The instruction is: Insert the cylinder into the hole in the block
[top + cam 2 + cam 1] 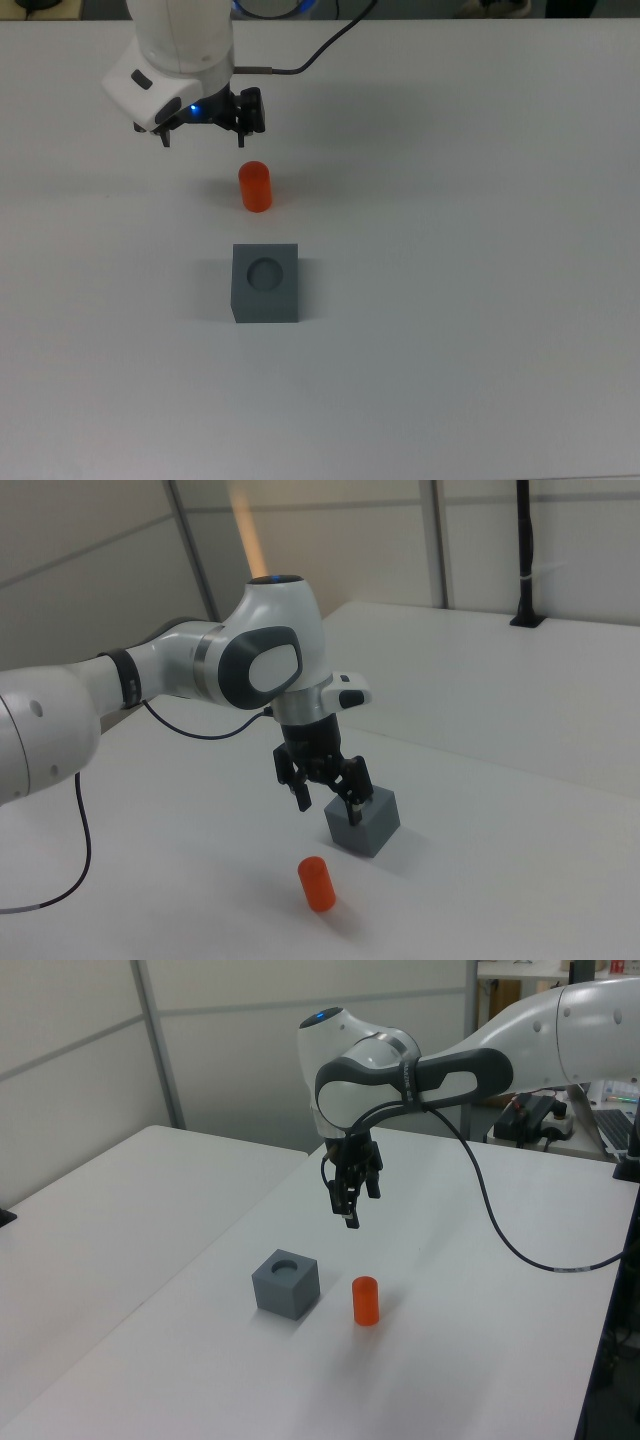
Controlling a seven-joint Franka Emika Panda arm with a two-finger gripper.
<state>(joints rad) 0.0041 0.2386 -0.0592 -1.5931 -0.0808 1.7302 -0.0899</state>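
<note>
Cylinder [255,187] and block [266,283] both sit on a big white table [480,300], and the cylinder is not in the block.

Biggest of all is the table, which fills most of each view. Next is the white and grey robot arm [420,1070]. A black cable [520,1250] hangs from the arm and loops down toward the table in the left view. A blue light glows on the arm near its end.

At the end of the arm hangs the gripper [327,792]. It is up in the air above the table and holds nothing. Its two black fingers [300,790] are spread apart.

The block is a small dark grey cube. It rests flat on the table. On its top is a round hole [266,273], and nothing is in it.

Smallest is the cylinder. It is orange-red, smooth and standing upright. It is thinner than the block. In the top view it stands between the gripper and the block, near the block but not touching it. Nothing lies between the cylinder and the block.
</note>
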